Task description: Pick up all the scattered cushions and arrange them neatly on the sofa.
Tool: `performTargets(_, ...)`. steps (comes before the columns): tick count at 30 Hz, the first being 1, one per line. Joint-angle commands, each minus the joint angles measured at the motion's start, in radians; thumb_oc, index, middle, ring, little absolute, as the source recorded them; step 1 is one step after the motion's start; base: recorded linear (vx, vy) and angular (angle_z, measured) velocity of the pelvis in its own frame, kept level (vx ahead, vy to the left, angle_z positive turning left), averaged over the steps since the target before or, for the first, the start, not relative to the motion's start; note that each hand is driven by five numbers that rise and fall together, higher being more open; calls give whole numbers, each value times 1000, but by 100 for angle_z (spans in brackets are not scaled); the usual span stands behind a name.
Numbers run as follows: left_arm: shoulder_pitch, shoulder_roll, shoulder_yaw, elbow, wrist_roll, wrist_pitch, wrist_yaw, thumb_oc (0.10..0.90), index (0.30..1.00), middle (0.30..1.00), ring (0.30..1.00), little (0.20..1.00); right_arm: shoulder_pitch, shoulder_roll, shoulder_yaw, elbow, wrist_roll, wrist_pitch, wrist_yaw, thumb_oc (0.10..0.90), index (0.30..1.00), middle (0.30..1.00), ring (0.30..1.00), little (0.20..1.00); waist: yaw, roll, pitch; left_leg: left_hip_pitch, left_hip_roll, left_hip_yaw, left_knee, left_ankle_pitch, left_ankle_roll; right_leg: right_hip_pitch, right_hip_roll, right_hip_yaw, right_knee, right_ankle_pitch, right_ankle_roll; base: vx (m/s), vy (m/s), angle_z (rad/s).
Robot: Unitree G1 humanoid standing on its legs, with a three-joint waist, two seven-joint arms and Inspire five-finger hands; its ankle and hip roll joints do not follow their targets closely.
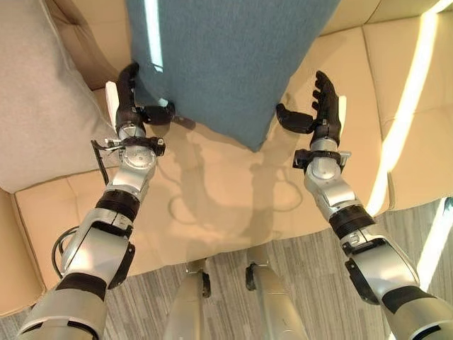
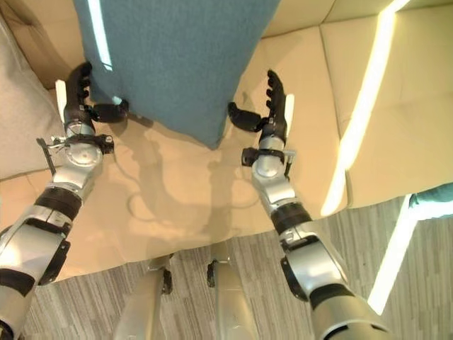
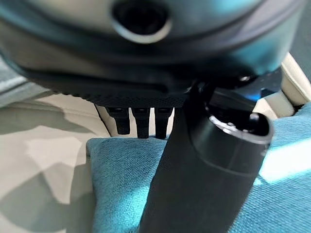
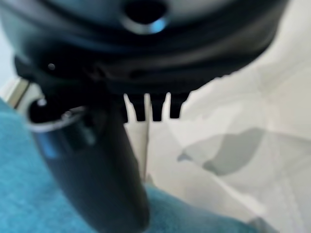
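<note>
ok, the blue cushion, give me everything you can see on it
The blue cushion is a large teal pillow in a coarse woven fabric, crossed by a strip of sunlight. It stands tilted over the tan sofa seat, one lower corner pointing down toward the seat. The left hand is at its left edge, thumb against the fabric with straight fingers. The right hand sits open beside its right edge, thumb pointing toward it. A beige cushion lies to its left.
</note>
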Motion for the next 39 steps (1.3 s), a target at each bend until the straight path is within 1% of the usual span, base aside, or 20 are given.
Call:
performTargets(1,-132,70,-29,14,-30,-81,35,800,900,900,900,900,-75,27,-14,-2,20,-121,-32,800,900,900,900,900,-1,-22,-103,-17,-38,-28,63,-86,-10,37,-40,-5,31,-114,122,23,46,-2)
performTargets(9,-230,62,-81,22,-125,-111,-47,800,900,900,900,900,-132,47,24,-10,99,-145,12,800,900,900,900,900,-8,-18,-99,-40,-50,-29,62,-83,-7,10,-45,1,36,-103,131,8,22,0)
performTargets(11,-234,20,-89,-10,-174,-131,-65,800,900,900,900,900,-143,79,48,-18,127,-148,33,800,900,900,900,900,-5,-14,-95,-45,-56,-31,63,-82,-6,2,-47,0,41,-104,130,0,0,0)
performTargets(12,-234,20,-89,-11,-174,-131,-65,740,811,811,811,811,-143,79,48,-18,127,-149,33,800,900,900,900,900,-5,-14,-95,-45,-56,-31,63,-82,-6,1,-47,0,42,-104,130,0,0,0)
performTargets(13,-239,-6,-105,-35,-179,-140,-76,435,352,352,352,352,-159,92,72,-18,137,-151,48,447,371,371,371,371,-2,-12,-94,-47,-60,-33,64,-83,-7,-2,-48,-2,44,-105,128,0,0,0)
performTargets(14,-239,-6,-105,-35,-179,-140,-76,400,300,300,300,300,-159,92,72,-18,137,-151,49,400,300,300,300,300,-2,-12,-94,-48,-60,-33,64,-83,-7,-3,-48,-2,44,-105,128,0,0,0)
performTargets(17,-224,-47,-112,-116,-203,-169,-98,400,300,300,300,300,-183,97,117,-26,141,-142,88,400,300,300,300,300,7,-11,-94,-53,-67,-37,70,-84,-8,-3,-51,-10,45,-105,127,-5,-8,3)
performTargets(19,-218,-49,-114,-135,-204,-170,-103,400,300,300,300,300,-183,94,116,-30,144,-141,92,400,300,300,300,300,8,-11,-96,-55,-69,-39,72,-85,-8,-1,-52,-12,44,-105,126,-6,-22,14)
performTargets(23,-164,-48,-85,-227,-214,-188,-110,400,300,300,300,300,-160,74,84,-65,142,-148,97,400,300,300,300,300,17,-9,-98,-50,-70,-47,68,-84,-10,7,-54,-19,40,-106,126,-7,-15,8)
performTargets(26,-58,-50,-42,-334,-202,-202,-126,400,300,300,300,300,-70,40,30,-132,111,-155,106,400,300,300,300,300,21,-11,-102,-25,-70,-54,52,-81,-11,28,-52,-24,35,-112,124,-4,-33,1)
performTargets(27,-59,-50,-42,-334,-202,-202,-126,400,300,300,300,300,-70,40,29,-133,111,-155,106,400,300,300,300,300,19,-13,-103,-29,-73,-54,50,-72,-10,24,-55,-24,34,-108,125,-14,-16,5)
performTargets(29,21,-65,-14,-415,-194,-211,-135,400,300,300,300,300,8,27,-12,-180,92,-162,112,400,300,300,300,300,21,-14,-102,-3,-72,-55,35,-69,-12,47,-54,-30,30,-111,125,-7,-22,5)
performTargets(30,107,-102,13,-481,-190,-212,-147,400,300,300,300,300,90,30,-53,-225,78,-168,122,400,300,300,300,300,21,-13,-104,25,-71,-55,12,-63,-14,69,-56,-35,24,-116,124,5,-36,0)
performTargets(32,201,-129,33,-550,-171,-205,-166,400,300,300,300,300,189,36,-95,-285,64,-170,135,400,300,300,300,300,22,-12,-104,66,-68,-52,-11,-62,-14,105,-56,-39,17,-121,125,8,-17,0)
performTargets(33,202,-129,33,-551,-170,-205,-166,400,300,300,300,300,190,36,-96,-286,63,-169,135,400,300,300,300,300,21,-12,-104,67,-69,-52,-13,-60,-14,105,-56,-39,16,-121,125,12,-19,8)
performTargets(34,282,-160,47,-602,-166,-199,-188,400,300,300,300,300,281,52,-135,-332,58,-178,151,400,300,300,300,300,21,-10,-104,96,-68,-49,-25,-60,-13,133,-57,-43,12,-126,125,14,-15,11)
performTargets(36,380,-190,57,-656,-165,-189,-214,400,300,300,300,300,383,71,-160,-379,48,-178,167,400,300,300,300,300,24,-6,-103,141,-70,-47,-42,-61,-10,173,-58,-48,6,-130,125,5,-12,4)
performTargets(37,381,-190,56,-657,-164,-189,-214,400,300,300,300,300,384,71,-160,-380,48,-177,167,400,300,300,300,300,24,-7,-102,143,-70,-47,-43,-61,-10,174,-58,-48,5,-130,125,9,-31,-4)
performTargets(38,467,-217,58,-701,-169,-181,-237,400,300,300,300,300,481,86,-171,-426,30,-170,186,400,300,300,300,300,23,0,-106,183,-70,-42,-59,-60,-8,215,-59,-54,0,-135,125,12,-28,-3)
performTargets(39,496,-225,56,-717,-165,-176,-249,400,300,300,300,300,515,89,-177,-442,19,-166,193,400,300,300,300,300,22,3,-105,200,-71,-40,-66,-59,-8,228,-59,-58,-1,-137,124,0,0,0)
